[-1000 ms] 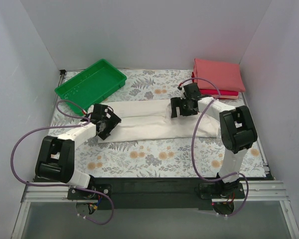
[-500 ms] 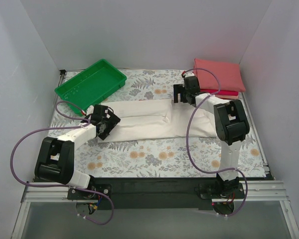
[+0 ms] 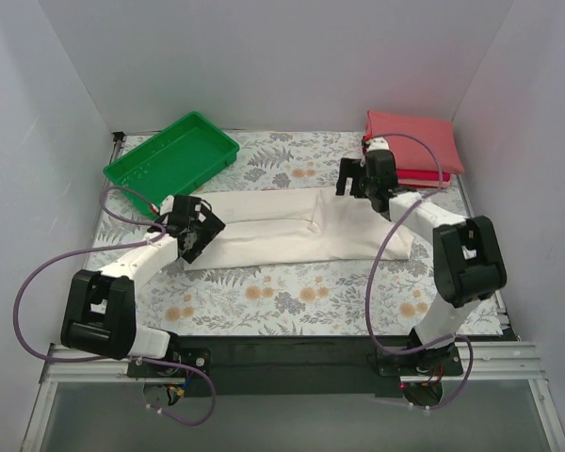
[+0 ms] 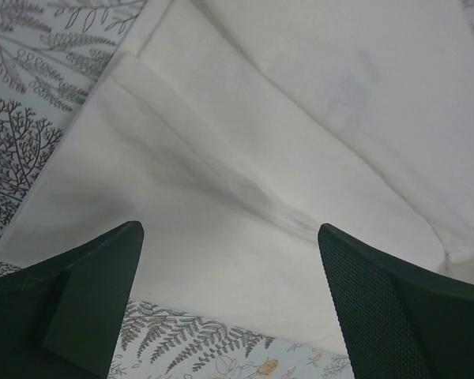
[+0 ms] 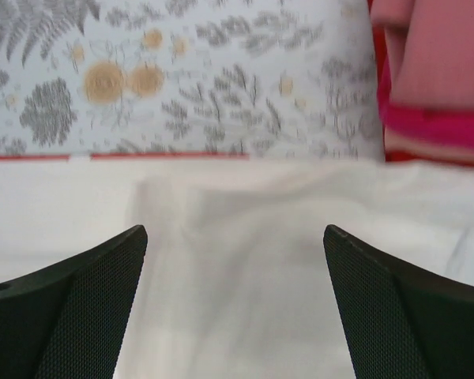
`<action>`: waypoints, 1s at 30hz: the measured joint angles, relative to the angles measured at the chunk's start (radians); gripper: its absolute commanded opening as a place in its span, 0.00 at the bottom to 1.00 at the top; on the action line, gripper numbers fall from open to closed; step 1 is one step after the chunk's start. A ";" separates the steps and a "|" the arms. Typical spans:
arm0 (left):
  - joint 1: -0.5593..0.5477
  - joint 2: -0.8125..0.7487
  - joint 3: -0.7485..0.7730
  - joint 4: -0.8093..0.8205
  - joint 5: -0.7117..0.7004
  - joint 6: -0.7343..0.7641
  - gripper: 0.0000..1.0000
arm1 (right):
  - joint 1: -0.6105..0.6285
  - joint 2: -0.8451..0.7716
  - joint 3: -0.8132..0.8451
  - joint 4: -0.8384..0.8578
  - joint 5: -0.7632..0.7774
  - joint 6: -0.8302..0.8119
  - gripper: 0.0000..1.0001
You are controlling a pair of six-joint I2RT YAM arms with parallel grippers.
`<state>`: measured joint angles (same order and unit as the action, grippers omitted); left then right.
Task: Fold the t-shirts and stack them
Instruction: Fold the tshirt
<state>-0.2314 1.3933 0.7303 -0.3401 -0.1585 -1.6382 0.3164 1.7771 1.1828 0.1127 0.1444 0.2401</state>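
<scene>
A white t-shirt (image 3: 282, 229) lies folded lengthwise into a long strip across the middle of the table, plain side up; it fills the left wrist view (image 4: 261, 158) and the lower half of the right wrist view (image 5: 245, 260). My left gripper (image 3: 194, 233) is open and empty over the strip's left end. My right gripper (image 3: 364, 179) is open and empty above the strip's far right edge. A stack of folded t-shirts, salmon-pink on top of red (image 3: 412, 143), sits at the back right and shows in the right wrist view (image 5: 434, 79).
A green plastic tray (image 3: 172, 158) stands at the back left. The floral tablecloth (image 3: 292, 292) covers the table. White walls close in the left, back and right sides.
My right gripper has lifted off the white shirt and moved back and right toward the stack. The left gripper has barely moved. The strip lies flatter.
</scene>
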 measured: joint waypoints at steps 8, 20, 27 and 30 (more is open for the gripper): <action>0.000 0.014 0.179 0.053 0.004 0.072 0.93 | 0.000 -0.193 -0.425 -0.016 -0.043 0.172 0.98; -0.001 0.251 0.175 0.111 0.006 0.074 0.93 | -0.001 -0.186 -0.435 0.024 -0.109 0.118 0.98; -0.013 0.084 -0.010 0.128 -0.004 0.014 0.93 | 0.019 -0.068 -0.302 0.016 -0.217 0.041 0.98; -0.040 -0.046 -0.103 0.071 -0.022 -0.022 0.93 | 0.052 0.022 -0.195 0.002 -0.255 0.011 0.98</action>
<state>-0.2718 1.3472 0.6270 -0.2691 -0.1806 -1.6604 0.3683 1.7988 0.9878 0.1150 -0.1108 0.2512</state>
